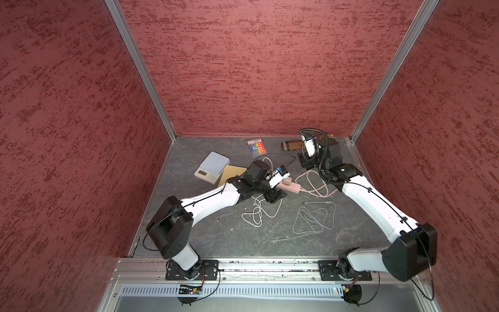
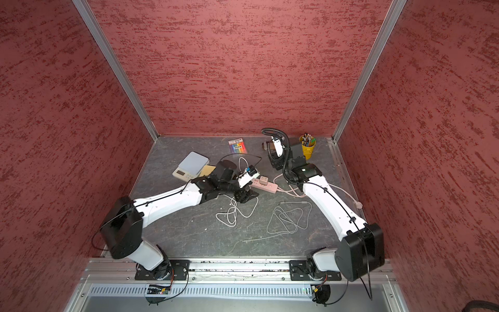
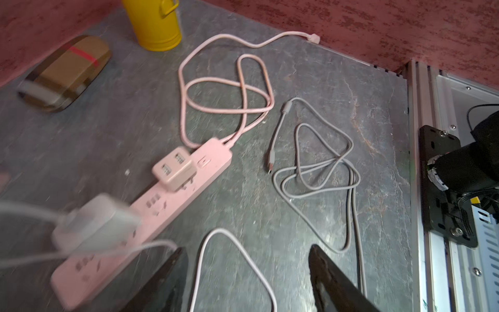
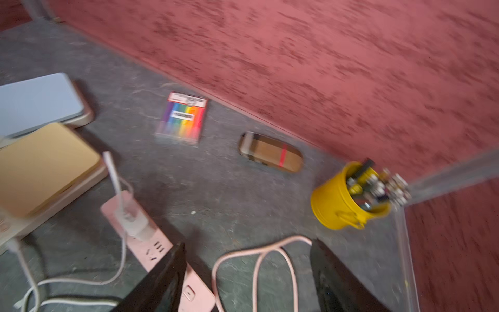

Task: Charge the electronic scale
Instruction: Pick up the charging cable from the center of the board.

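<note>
The electronic scale point(image 1: 212, 167) point(image 2: 190, 164), beige with a grey-blue platform, lies at the back left and also shows in the right wrist view point(image 4: 37, 105). A pink power strip point(image 1: 290, 187) point(image 3: 151, 210) lies mid-table. It carries a beige two-port adapter point(image 3: 174, 168) and a white charger point(image 3: 94, 224) point(image 4: 132, 216) with a white cable. My left gripper point(image 1: 272, 197) point(image 3: 245, 270) hangs open over a white cable loop point(image 3: 229, 256) beside the strip. My right gripper point(image 1: 306, 162) point(image 4: 247, 270) is open above the strip's pink cord point(image 4: 270, 251), holding nothing.
A tan-topped flat thing point(image 1: 233, 173) point(image 4: 46, 164) lies against the scale. A grey cable point(image 1: 313, 218) point(image 3: 310, 162) is coiled front right. A marker pack point(image 1: 256, 147), a plaid case point(image 4: 270, 152) and a yellow pen cup point(image 2: 307, 150) stand by the back wall.
</note>
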Controlling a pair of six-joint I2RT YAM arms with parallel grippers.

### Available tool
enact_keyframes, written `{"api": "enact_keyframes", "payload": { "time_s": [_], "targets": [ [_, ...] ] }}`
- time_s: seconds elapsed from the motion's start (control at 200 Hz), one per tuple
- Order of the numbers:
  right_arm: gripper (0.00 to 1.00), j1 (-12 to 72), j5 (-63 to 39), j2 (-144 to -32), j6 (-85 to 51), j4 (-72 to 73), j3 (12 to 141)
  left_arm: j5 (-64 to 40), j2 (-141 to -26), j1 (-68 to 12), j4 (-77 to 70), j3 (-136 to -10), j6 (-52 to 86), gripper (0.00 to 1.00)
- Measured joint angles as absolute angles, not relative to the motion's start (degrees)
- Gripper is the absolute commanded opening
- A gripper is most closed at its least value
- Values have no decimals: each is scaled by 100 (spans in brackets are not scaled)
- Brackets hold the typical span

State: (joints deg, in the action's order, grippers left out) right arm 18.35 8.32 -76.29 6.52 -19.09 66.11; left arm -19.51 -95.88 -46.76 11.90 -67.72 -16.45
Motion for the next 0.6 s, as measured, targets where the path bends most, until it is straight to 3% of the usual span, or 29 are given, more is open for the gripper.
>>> {"api": "enact_keyframes", "payload": {
  "time_s": [0.155, 0.336, 0.601],
  "targets": [
    [72, 1192, 1057, -7144, -779, -1970, 5433, -1905, -10825, -5153, 1286, -7708, -1920, 65],
    [72, 541, 801, -6536, -1730, -2110, 4091, -1933, -11883, -5168, 1295, -8368, -1820, 59],
    [70, 121, -67, -6390, -2274, -1828, 3485, -1935, -12787, -5146, 1358, -9168, -1671, 52]
  ]
}}
